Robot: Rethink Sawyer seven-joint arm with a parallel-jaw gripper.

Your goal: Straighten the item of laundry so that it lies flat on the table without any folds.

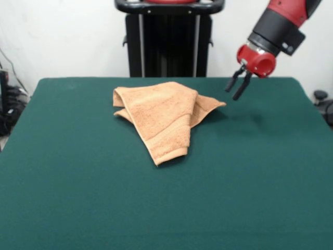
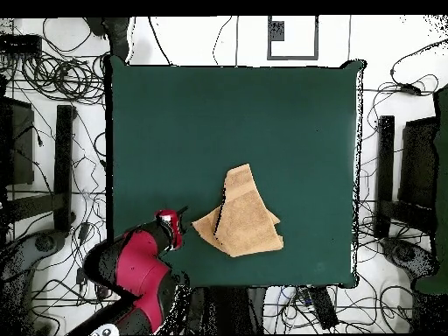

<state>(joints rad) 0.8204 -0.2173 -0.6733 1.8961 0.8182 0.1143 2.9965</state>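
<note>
The item of laundry (image 1: 161, 115) is a light orange-tan towel, folded over itself in layers on the far middle of the green table (image 1: 156, 208). One flap points toward the near side and a corner sticks out to the right. In the overhead view the item of laundry (image 2: 242, 215) lies near the table's (image 2: 227, 114) lower edge. My gripper (image 1: 237, 86) hangs in the air just right of that outstretched corner, apart from the cloth. It is open, with nothing between its two dark fingers. From overhead, the gripper (image 2: 181, 216) shows left of the towel.
A black pedestal (image 1: 169, 39) stands behind the table's far edge. Cables and black stands (image 2: 52, 175) surround the table in the overhead view. Bare green cloth spreads all around the towel.
</note>
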